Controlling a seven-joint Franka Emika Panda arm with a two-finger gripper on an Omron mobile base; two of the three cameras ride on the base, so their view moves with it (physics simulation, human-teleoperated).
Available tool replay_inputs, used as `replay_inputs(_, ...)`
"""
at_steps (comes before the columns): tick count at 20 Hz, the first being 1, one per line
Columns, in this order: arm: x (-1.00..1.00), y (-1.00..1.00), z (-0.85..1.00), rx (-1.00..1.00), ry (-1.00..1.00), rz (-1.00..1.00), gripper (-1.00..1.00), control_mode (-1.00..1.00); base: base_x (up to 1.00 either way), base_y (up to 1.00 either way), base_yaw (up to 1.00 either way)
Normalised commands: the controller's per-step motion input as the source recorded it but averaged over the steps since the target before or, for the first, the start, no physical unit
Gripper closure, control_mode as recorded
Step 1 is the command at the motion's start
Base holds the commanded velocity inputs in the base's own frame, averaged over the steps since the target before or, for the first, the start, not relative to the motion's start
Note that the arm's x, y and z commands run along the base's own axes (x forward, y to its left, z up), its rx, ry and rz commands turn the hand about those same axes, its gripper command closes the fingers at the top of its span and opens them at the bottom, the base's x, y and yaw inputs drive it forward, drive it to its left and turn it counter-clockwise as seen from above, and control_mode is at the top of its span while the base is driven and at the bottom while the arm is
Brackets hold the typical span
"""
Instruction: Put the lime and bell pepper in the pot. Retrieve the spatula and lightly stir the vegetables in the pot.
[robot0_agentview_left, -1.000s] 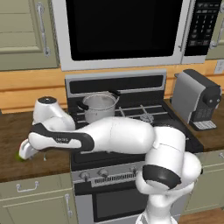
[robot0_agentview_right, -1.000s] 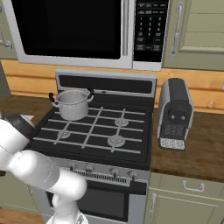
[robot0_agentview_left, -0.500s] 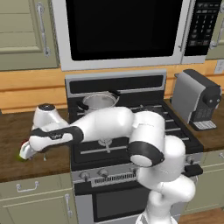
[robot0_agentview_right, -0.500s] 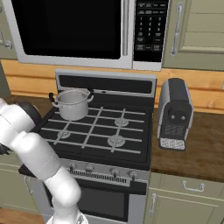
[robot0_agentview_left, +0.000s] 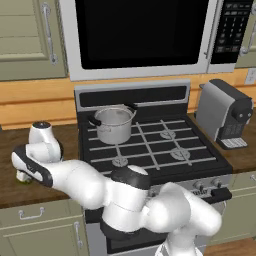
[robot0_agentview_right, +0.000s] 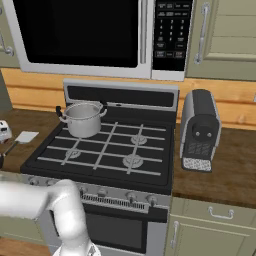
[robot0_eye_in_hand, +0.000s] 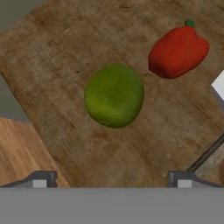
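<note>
On wooden surface (robot0_eye_in_hand: 65, 127) left of stove: lime (robot0_eye_in_hand: 114, 95) and bell pepper (robot0_eye_in_hand: 177, 51) lying apart, neither potted. Hand (robot0_eye_in_hand: 111, 180) hovering over lime, jaws fully spread, gripping nothing. Pot (robot0_agentview_left: 114, 124) waiting on rear-left burner. Spatula (robot0_agentview_right: 20, 141) lying untouched; stirring pending.

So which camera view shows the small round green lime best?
The hand view: the small round green lime lies whole on the wooden counter, beside the red bell pepper, ahead of the open gripper. The left base view gives only a green sliver under the hand.
</note>
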Motion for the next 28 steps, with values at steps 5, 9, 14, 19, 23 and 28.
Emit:
replay_inputs(5,0.11,0.30,-0.08,-0.05,0.00,0.00,-1.00,-1.00,0.00,0.00,0.00)
replay_inputs(9,0.20,0.18,-0.28,-0.03,0.00,0.00,-1.00,-1.00,0.00,0.00,0.00)
replay_inputs(14,0.28,0.22,-0.28,-0.03,0.00,0.00,-1.00,-1.00,0.00,0.00,0.00)
replay_inputs(19,0.12,0.31,-0.27,-0.03,0.00,0.00,-1.00,-1.00,0.00,0.00,0.00)
replay_inputs(23,0.00,0.07,-0.12,-0.01,0.00,0.00,1.00,-1.00,0.00,0.00,0.00)
replay_inputs(28,-0.39,-0.39,0.12,-0.02,-0.08,0.03,1.00,-1.00,0.00,0.00,0.00)
